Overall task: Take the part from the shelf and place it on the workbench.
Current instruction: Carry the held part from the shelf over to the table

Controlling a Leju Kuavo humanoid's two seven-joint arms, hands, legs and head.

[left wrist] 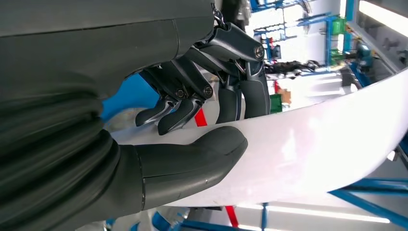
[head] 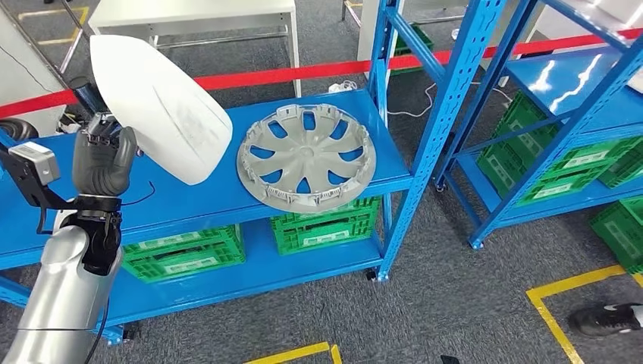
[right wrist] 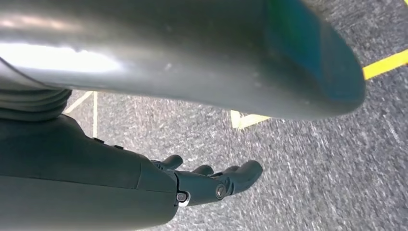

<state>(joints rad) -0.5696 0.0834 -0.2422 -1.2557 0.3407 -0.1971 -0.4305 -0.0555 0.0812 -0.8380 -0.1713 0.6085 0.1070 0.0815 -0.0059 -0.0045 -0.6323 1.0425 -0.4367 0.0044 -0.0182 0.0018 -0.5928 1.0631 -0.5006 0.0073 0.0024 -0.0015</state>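
A large white curved panel part point(head: 155, 102) is held up above the blue shelf point(head: 197, 201) by my left hand point(head: 102, 159), which grips its lower left edge. In the left wrist view the thumb point(left wrist: 192, 161) presses on the white part point(left wrist: 327, 144) and the dark fingers point(left wrist: 240, 96) curl over its other side. A grey wheel cover point(head: 305, 157) lies flat on the same shelf, just to the right of the white part. My right hand point(right wrist: 211, 180) hangs over the grey carpet with its fingers loosely extended and nothing in it.
Green crates point(head: 322, 224) sit on the lower shelf level. A second blue rack point(head: 576, 98) with green crates stands at the right. A red barrier tape point(head: 303, 73) runs behind the shelves, with a white table point(head: 189, 15) beyond. A person's shoe point(head: 606, 318) is at lower right by yellow floor lines.
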